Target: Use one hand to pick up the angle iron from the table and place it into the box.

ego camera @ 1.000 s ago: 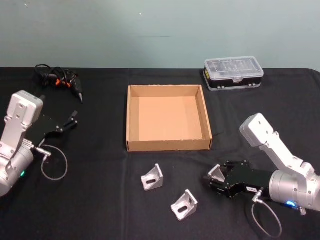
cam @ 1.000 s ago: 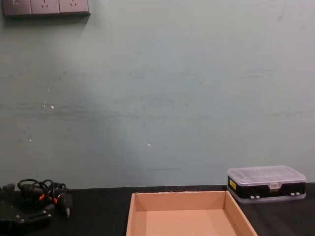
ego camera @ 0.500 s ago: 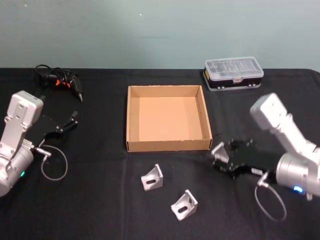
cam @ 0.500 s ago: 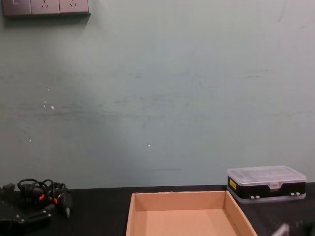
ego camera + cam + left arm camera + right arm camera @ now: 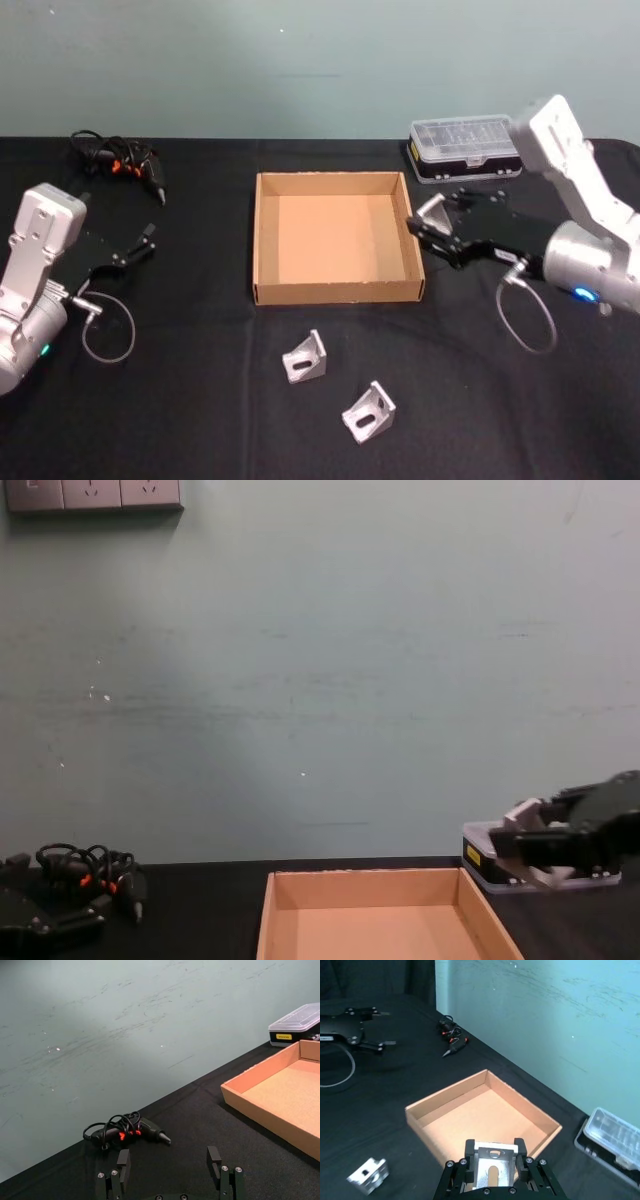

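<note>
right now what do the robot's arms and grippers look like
Both arms are light grey with boxy links: the left arm and right arm. Each ends in a rounded silver wrist with a small light, green on the left, blue on the right, and a looped grey cable. The left gripper and right gripper are flat black with two fingers.

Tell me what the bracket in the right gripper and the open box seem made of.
The angle iron in the right gripper looks like bare silvery metal, steel or aluminium: dull grey sheen, slotted hole. The box looks like matte tan cardboard: thin plain walls.
</note>
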Tool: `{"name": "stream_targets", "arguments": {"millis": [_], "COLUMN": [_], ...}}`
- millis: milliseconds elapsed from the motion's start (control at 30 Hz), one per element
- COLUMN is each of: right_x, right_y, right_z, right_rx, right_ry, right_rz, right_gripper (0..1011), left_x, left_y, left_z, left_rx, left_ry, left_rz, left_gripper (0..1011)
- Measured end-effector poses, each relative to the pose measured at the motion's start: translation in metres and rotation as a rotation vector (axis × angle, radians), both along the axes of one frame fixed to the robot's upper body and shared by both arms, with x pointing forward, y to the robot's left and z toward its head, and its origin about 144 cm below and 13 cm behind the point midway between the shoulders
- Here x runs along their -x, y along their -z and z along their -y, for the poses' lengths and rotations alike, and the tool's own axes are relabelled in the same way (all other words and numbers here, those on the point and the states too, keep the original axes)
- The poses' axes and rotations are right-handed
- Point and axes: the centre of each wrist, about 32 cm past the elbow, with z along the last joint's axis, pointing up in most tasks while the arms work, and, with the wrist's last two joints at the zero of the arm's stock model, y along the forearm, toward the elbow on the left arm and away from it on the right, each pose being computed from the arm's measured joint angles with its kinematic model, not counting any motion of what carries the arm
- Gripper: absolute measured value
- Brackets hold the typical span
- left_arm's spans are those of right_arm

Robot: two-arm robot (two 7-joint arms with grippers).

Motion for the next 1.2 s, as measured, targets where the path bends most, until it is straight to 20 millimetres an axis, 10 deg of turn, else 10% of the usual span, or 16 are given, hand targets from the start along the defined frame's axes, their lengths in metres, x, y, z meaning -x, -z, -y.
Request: {"name": "stream_targets", "arguments": {"millis": [600,1200], "right_x": [-0.077,-0.095], "right_y": [0.026,0.047], "right_z": [-0.024,-0.032], "right_rx": [0.043,0.076], "right_ry": [-0.041,-0.088], "right_rz": [-0.089,-0.164], "right_gripper": [468,468], "left_x": [0.000,0.000], "left_y": [0.000,0.000], "left_z": [0.000,0.000], "left_rx": [0.000,0.000], "left_ry": [0.000,0.000], "left_rz": [0.000,0.000], "left_gripper": [1000,1000]}}
